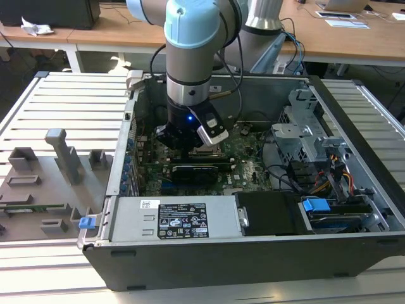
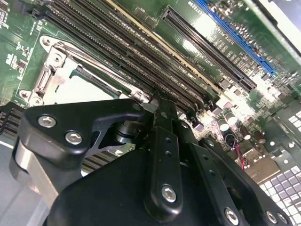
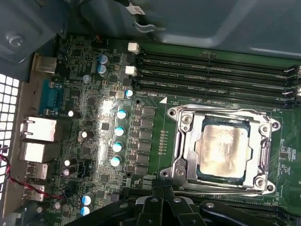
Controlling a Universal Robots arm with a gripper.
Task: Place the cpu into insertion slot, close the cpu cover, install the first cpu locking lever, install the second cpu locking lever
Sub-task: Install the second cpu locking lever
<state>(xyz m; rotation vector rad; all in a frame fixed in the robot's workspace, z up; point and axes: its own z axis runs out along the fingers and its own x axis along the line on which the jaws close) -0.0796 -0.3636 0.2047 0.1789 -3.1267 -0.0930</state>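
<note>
I have the arm reaching down into the open computer case (image 1: 354, 114), and its gripper (image 1: 190, 142) hangs just above the green motherboard (image 1: 247, 168) near the middle of the case.

In the first wrist view the cpu (image 3: 222, 147) lies flat in the insertion slot (image 3: 203, 174), its pale metal top catching the light. The cpu cover (image 3: 221, 115) is down around it, a silvery frame whose square opening leaves the chip's top bare. Thin metal levers run along the frame's sides, but I cannot tell whether they are latched.

The long black memory slots (image 3: 211, 75) sit at 12 o'clock of the socket in that view, in parallel rows. A column of small round capacitors (image 3: 120, 129) stands at 9 o'clock of the socket.

The fingers (image 3: 162, 190) come to a point at about 7 o'clock of the socket frame, close beside its corner. They look pressed together with nothing between them. In the second wrist view the fingers (image 2: 162, 110) rise thin and closed just beside the socket's edge, with the cpu cover (image 2: 51, 70) at 10 o'clock of them.
</note>
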